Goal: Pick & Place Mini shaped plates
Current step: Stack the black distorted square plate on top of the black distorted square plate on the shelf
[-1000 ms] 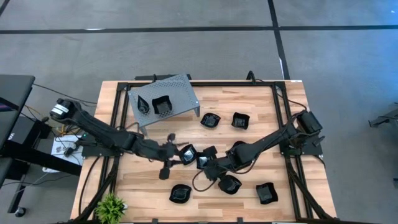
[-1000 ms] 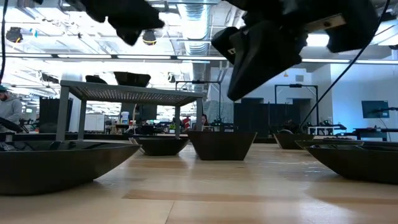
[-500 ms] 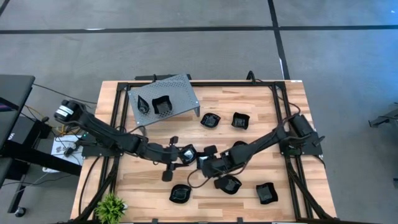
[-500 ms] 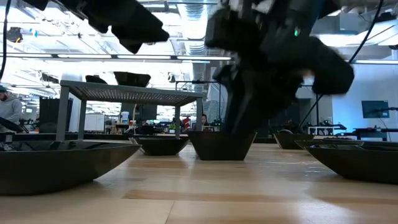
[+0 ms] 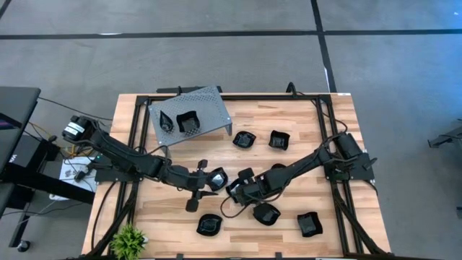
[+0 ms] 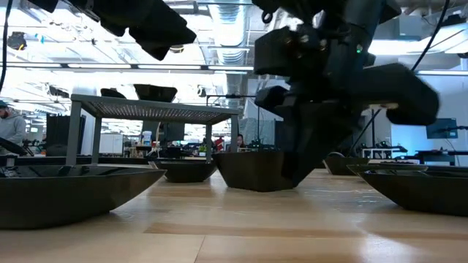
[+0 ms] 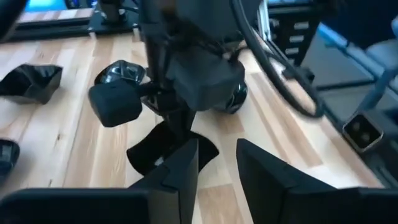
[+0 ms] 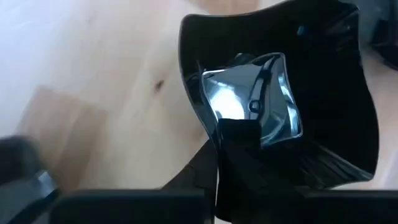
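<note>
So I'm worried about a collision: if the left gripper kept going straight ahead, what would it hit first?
Probably the right gripper, which pinches a squarish glossy black dish just beyond the left gripper; the gap is hard to judge.

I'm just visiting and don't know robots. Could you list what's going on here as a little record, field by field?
Setting: wooden table seen from above
Stand: grey perforated stand with two black plates on it
Loose plates: several scattered on the table, e.g. one at
Right gripper: at table centre, shut on the rim of a squarish plate
Left gripper: open, close beside it, holding nothing
Likely next: right arm lifts that plate
</note>
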